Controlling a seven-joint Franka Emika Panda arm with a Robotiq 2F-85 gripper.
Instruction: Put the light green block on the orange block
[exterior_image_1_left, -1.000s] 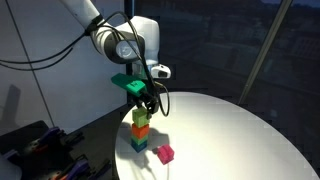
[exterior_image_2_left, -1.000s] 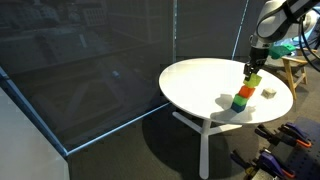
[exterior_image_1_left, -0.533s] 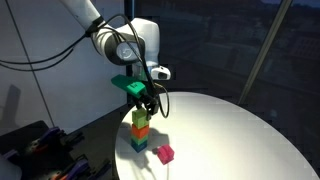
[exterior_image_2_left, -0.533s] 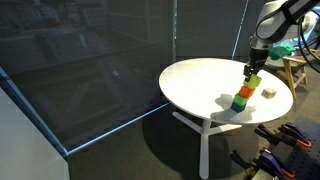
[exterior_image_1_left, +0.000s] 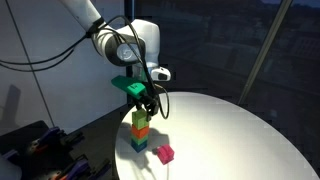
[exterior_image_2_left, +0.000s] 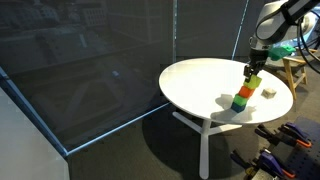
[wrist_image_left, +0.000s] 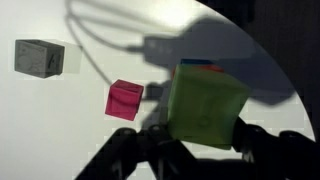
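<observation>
No change over last sec: gripper (exterior_image_1_left: 143, 108) still clamped on lt green block (exterior_image_1_left: 141, 117), which sits directly atop orange block (exterior_image_1_left: 141, 129) (green and blue cubes under orange, magenta cube (exterior_image_1_left: 165, 153) near it). Placement looks done; release prob. next.

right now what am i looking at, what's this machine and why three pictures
It is a robot arm at a round white table. Two pictures come from cameras in the room; the third looks down from the arm's wrist. The jaws at its tip are shut on a light green block that tops a small tower: an orange block under it, a dark green block below that, and a blue one at the bottom. A pink block and a grey block lie loose on the table.
</observation>
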